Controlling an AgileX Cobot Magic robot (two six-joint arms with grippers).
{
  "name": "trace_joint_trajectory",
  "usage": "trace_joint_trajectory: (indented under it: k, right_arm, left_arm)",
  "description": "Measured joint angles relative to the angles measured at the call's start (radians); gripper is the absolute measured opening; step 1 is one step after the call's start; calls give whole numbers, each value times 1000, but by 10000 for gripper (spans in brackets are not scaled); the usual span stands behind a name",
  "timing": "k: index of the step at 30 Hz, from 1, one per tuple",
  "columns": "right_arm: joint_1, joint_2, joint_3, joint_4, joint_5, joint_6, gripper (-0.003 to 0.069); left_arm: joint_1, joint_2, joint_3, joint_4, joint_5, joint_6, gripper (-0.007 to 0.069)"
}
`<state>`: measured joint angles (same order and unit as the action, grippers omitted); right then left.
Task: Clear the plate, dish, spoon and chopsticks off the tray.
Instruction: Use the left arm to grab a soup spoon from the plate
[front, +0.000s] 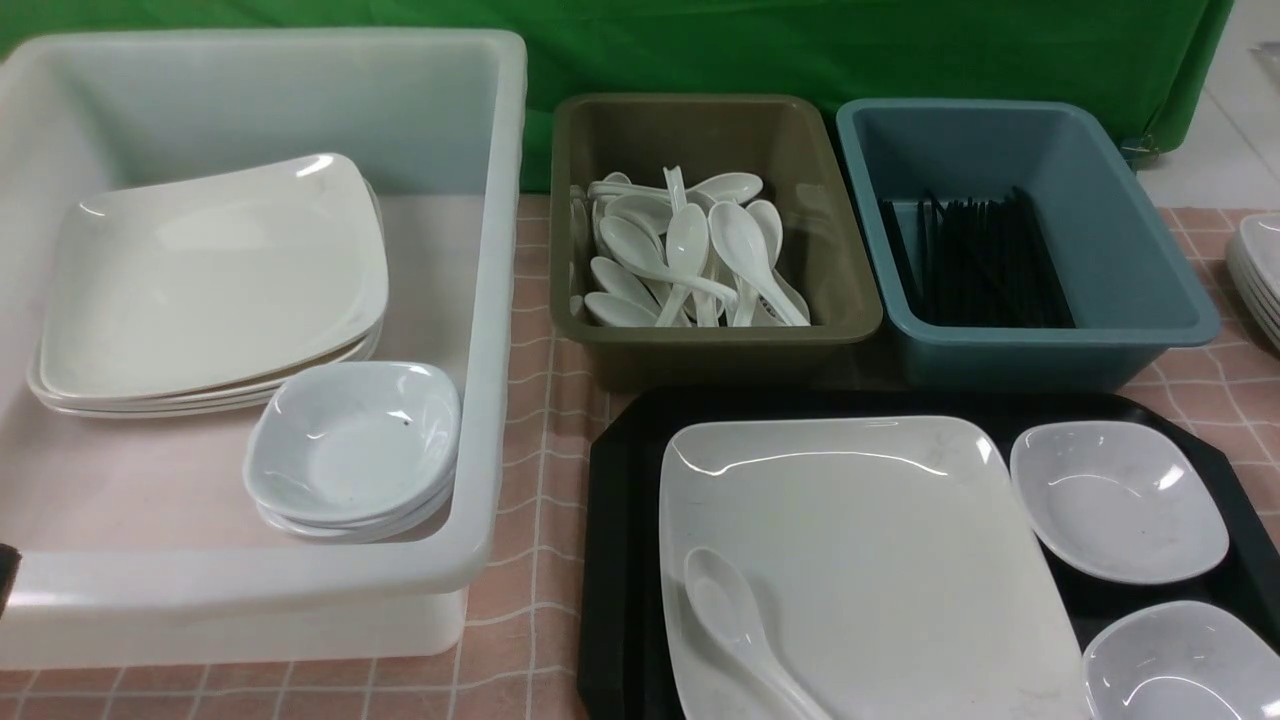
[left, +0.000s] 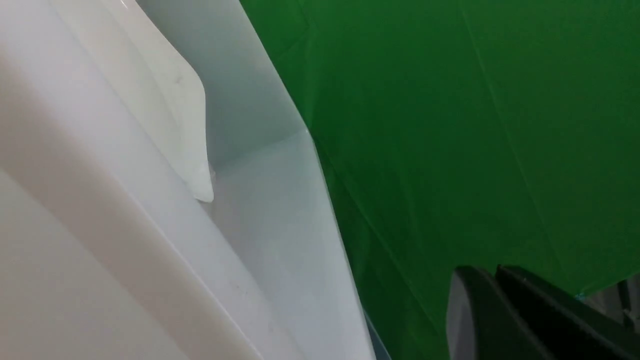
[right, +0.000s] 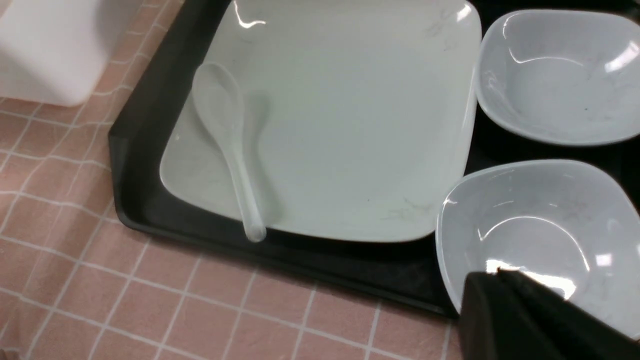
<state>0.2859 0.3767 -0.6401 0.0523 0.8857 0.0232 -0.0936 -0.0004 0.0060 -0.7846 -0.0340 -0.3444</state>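
In the front view, the black tray (front: 620, 560) sat near and right on the checked cloth. The large square plate (front: 880, 560) filled its left and middle. The soup spoon (front: 735, 625) lay hollow-up on the plate's near-left part. Its bowl end pointed far and its handle ran near and slightly right, so its long axis went roughly far to near. Two small dishes stood on the tray's right side, the far dish (front: 1115, 500) and the near dish (front: 1180, 665). No chopsticks showed on the tray; black chopsticks (front: 985, 265) lay in the blue tub (front: 1130, 250), next to the olive tub (front: 845, 250) of spoons. The white tub (front: 490, 300), holding stacked plates and dishes, stood at left.

In the left wrist view, the left gripper (left: 487, 275) had its fingers pressed together and held nothing. It sat beside a corner of the white tub with the green backdrop beyond, and no part of the tray was in sight.

In the right wrist view, the right gripper (right: 492, 280) was closed and empty, hanging above the near dish's near edge. The spoon lay to its left across the plate, with the handle tip reaching just past the plate's near rim, over the tray. The right arm looked the nearer one. For the spoon, its jaws would need to part and straddle that handle crosswise.
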Motion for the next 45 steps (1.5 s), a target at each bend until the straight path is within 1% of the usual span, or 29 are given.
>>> trace_joint_trajectory:
  k: [5,7,9,11,12,14,15,16,17,18,20,22,23,24,26,27,29,31,32,33,34,35,36,38,40,43,44,45]
  right_arm:
    - [0,0,0,0,0,0,44]
    - [0,0,0,0,0,0,47]
    - [0,0,0,0,0,0,48]
    - [0,0,0,0,0,-1,49]
    - [0,0,0,0,0,-1,49]
    - [0,0,0,0,-2,-1,49]
    - [0,0,0,0,-3,-1,51]
    - [0,0,0,0,-3,-1,51]
    - [0,0,0,0,-3,-1,51]
    - [0,0,0,0,-3,-1,52]
    - [0,0,0,0,-3,-1,53]
    - [0,0,0,0,-3,-1,57]
    - [0,0,0,0,-3,-1,58]
    - [0,0,0,0,-3,-1,63]
    - [0,0,0,0,-3,-1,67]
    - [0,0,0,0,-3,-1,69]
    - [0,0,0,0,-3,-1,69]
    - [0,0,0,0,-3,-1,72]
    - [0,0,0,0,-3,-1,74]
    - [0,0,0,0,-3,-1,76]
    - [0,0,0,0,-3,-1,76]
    - [0,0,0,0,-4,-1,78]
    - [0,0,0,0,-4,-1,78]
    - [0,0,0,0,-4,-1,82]
    - [0,0,0,0,-4,-1,87]
    - [0,0,0,0,-4,-1,91]
    - [0,0,0,0,-4,-1,91]
    - [0,0,0,0,-5,-1,95]
  left_arm:
    - [0,0,0,-4,-38,-32,21]
    - [0,0,0,-4,-63,-77,21]
    - [0,0,-3,0,-50,-99,21]
    - [0,-1,-68,62,14,-117,21]
    - [0,5,-128,112,63,-121,21]
    - [0,48,-243,187,148,-122,21]
    - [0,90,-314,226,217,-122,21]
    - [0,109,-344,241,234,-122,21]
    - [0,180,-435,280,365,-110,21]
    - [0,279,-542,314,496,-80,21]
    - [0,440,-688,336,722,10,21]
    - [0,573,-790,338,880,99,21]
    - [0,606,-813,337,914,120,21]
    - [0,733,-892,316,1030,212,21]
    - [0,862,-957,248,1091,295,21]
    - [0,940,-987,175,1125,379,21]
    - [-3,1055,-1012,35,1154,492,21]
    - [-35,1138,-1018,-83,1164,569,21]
    - [-65,1175,-1019,-108,1158,584,21]
    - [-94,1201,-1020,-111,1144,584,21]
    - [-102,1213,-1020,-111,1140,584,21]
    - [-166,1253,-1022,-90,1106,563,21]
    - [-196,1264,-1023,-80,1095,552,21]
    - [-333,1333,-1038,19,1043,454,22]
    - [-437,1392,-1064,127,1036,352,28]
    - [-563,1486,-1118,284,1037,188,46]
    - [-570,1493,-1123,294,1037,188,48]
    - [-620,1550,-1163,369,1037,111,69]
